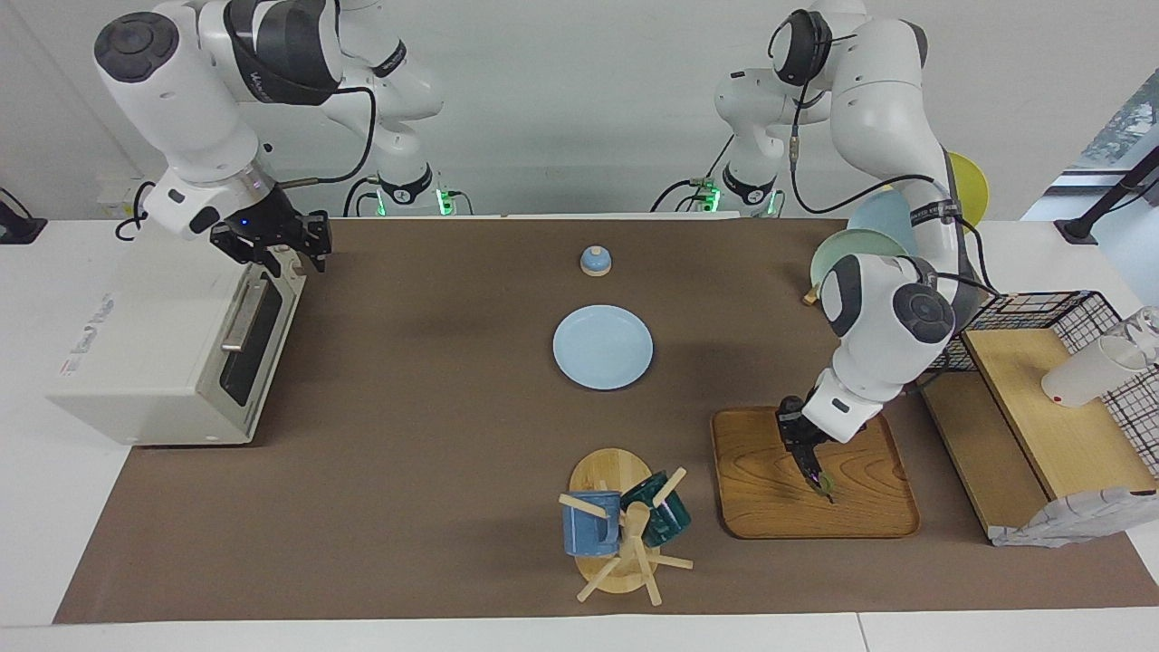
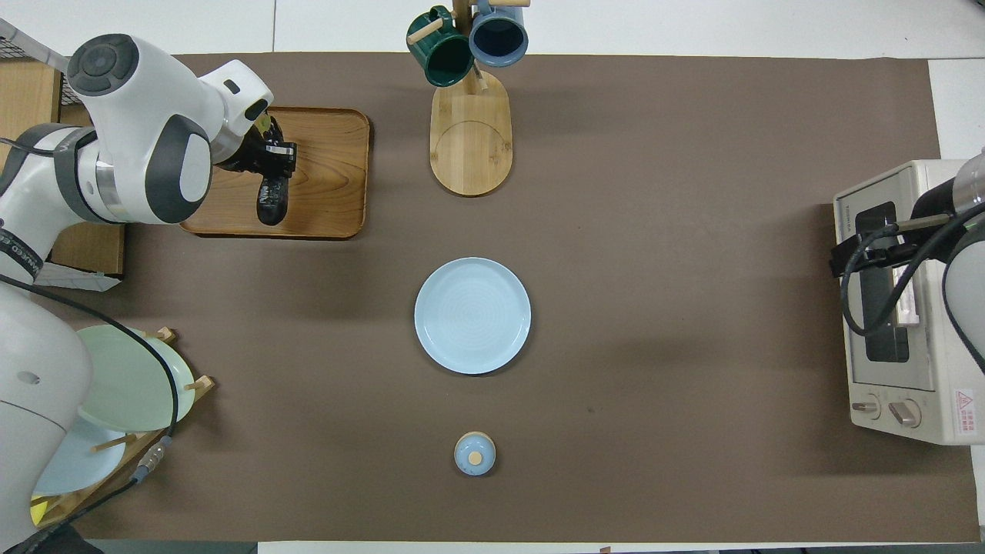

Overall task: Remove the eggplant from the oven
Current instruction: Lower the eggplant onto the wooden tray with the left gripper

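Observation:
The eggplant (image 1: 822,484) is dark, with a greenish tip, and lies low over the wooden tray (image 1: 869,507) at the left arm's end of the table. My left gripper (image 1: 809,457) is shut on the eggplant. I cannot tell whether the eggplant touches the tray. In the overhead view the eggplant (image 2: 271,204) sticks out of the left gripper (image 2: 269,158) over the tray (image 2: 331,192). The cream-white oven (image 1: 145,344) stands at the right arm's end with its door closed. My right gripper (image 1: 294,258) is open and empty at the oven's top edge above the door. The overhead view also shows the oven (image 2: 900,338) and the right gripper (image 2: 846,258).
A light blue plate (image 1: 602,347) lies mid-table, with a small blue lid-like knob (image 1: 595,261) nearer the robots. A mug tree (image 1: 616,530) holds a blue and a green mug beside the tray. A plate rack (image 1: 860,249) and a wire rack with wooden shelves (image 1: 1050,426) stand at the left arm's end.

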Robot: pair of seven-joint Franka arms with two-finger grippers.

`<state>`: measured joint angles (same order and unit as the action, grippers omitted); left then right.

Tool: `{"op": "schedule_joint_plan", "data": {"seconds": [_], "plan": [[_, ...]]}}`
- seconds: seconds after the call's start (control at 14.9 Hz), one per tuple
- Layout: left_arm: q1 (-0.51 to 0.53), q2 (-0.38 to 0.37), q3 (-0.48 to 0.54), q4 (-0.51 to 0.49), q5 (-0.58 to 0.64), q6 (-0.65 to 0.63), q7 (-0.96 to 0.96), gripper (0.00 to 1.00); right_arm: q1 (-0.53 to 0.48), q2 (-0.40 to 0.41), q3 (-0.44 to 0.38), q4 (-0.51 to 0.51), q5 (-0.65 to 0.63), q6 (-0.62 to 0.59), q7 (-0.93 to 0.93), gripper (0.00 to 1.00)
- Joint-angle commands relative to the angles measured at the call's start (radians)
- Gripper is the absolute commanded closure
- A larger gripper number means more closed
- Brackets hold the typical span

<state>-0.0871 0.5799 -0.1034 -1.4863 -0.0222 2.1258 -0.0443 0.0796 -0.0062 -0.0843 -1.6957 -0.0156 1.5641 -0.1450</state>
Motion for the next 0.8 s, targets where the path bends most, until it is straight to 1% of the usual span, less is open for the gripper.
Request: {"op": "schedule_joint_plan", "data": {"seconds": [0.0,0.13,0.27,0.4,0.47,0.6,0.67,0.74], "plan": [[0.013,0.018,-0.009,-0.006,0.021,0.057,0.044,1.0,0.026,-0.015,-0.012,0.008,0.019,-0.036,0.012,0.0],[0.015,0.02,-0.009,-0.006,0.024,0.06,0.044,1.0,0.025,-0.014,-0.018,0.008,0.017,-0.042,0.01,0.0],[0.012,0.02,-0.007,-0.008,0.024,0.065,0.046,1.0,0.028,0.018,-0.014,0.02,0.006,-0.039,0.01,0.0],[0.006,0.018,-0.007,-0.011,0.027,0.066,0.046,1.0,0.028,0.02,-0.009,0.022,0.005,-0.042,0.01,0.0],[0.001,0.014,-0.007,-0.006,0.027,0.051,0.043,0.01,0.022,0.015,-0.009,0.022,0.005,-0.045,0.01,0.0],[0.006,0.006,-0.007,0.004,0.024,0.033,0.04,0.0,0.003,-0.003,-0.011,0.021,0.014,-0.047,0.01,0.0],[0.012,-0.012,-0.009,0.003,0.024,0.017,0.038,0.0,0.002,-0.005,-0.014,0.018,0.017,-0.047,0.011,0.0],[0.015,-0.047,-0.007,-0.002,0.024,-0.013,0.037,0.0,0.003,-0.006,-0.015,0.016,0.017,-0.048,0.012,0.0]]}}
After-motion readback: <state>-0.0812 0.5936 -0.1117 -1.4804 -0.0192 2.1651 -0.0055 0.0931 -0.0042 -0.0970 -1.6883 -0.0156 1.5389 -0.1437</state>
